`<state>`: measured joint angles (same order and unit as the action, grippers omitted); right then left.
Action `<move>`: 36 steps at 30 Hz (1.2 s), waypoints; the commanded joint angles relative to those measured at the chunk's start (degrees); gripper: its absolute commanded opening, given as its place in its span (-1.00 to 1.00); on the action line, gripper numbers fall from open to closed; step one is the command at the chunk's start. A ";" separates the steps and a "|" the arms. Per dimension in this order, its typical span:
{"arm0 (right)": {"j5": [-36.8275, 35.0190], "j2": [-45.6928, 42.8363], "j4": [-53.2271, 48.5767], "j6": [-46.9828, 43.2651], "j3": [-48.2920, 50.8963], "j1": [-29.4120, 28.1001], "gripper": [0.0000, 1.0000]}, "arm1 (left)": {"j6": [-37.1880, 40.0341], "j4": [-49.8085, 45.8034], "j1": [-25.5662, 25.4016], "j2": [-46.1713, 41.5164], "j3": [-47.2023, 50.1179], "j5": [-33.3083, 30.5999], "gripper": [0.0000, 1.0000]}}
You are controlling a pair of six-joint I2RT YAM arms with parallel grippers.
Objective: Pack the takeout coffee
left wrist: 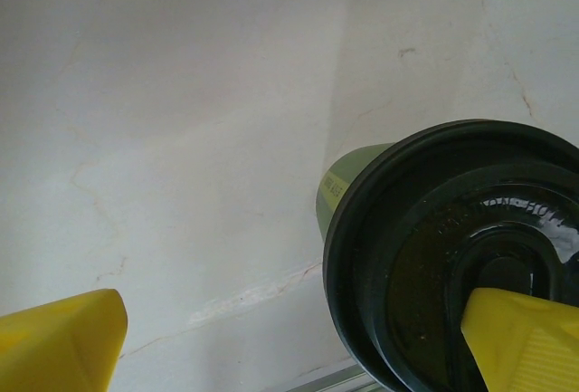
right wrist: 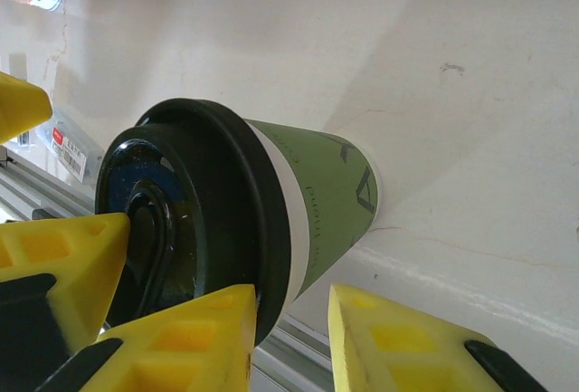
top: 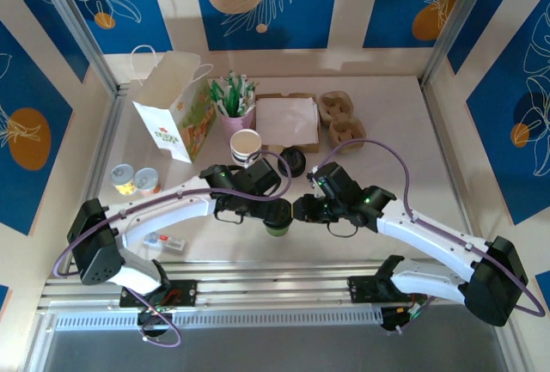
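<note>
The takeout coffee [top: 277,228], a dark-green paper cup with a black lid, stands on the table near the front edge between both arms. My left gripper [top: 277,211] hovers over it, wide open. In the left wrist view the lid [left wrist: 452,256] sits at the right, with one yellow finger [left wrist: 525,342] over its top and the left gripper [left wrist: 294,329] holding nothing. My right gripper [top: 301,210] is just right of the cup. In the right wrist view the right gripper [right wrist: 289,338] stands narrowly open with nothing in the gap, one finger [right wrist: 190,342] against the lid rim of the cup [right wrist: 317,202].
A white paper bag [top: 176,106] stands open at the back left. A beige cup stack [top: 246,144] and black lids [top: 294,161] sit behind the grippers. Napkins [top: 286,121], cardboard carriers [top: 341,117], a pink stirrer pot [top: 234,101], two small cans [top: 135,179] and a packet [top: 165,241] lie around.
</note>
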<state>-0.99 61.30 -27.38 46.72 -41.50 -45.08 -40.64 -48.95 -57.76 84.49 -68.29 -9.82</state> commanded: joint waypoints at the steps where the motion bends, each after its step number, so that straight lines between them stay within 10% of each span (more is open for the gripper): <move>1: 0.95 -0.41 1.98 1.46 1.06 -0.84 -0.39 | -1.37 -1.06 0.49 0.72 5.47 1.41 0.92; 36: -7.33 0.99 1.30 9.51 11.19 -0.88 -0.42 | -4.61 5.70 0.46 -1.34 15.67 5.16 0.92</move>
<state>-3.44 59.31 -18.39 54.87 -34.50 -46.02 -45.58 -36.42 -57.43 79.15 -57.25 -6.39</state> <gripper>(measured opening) 0.292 0.960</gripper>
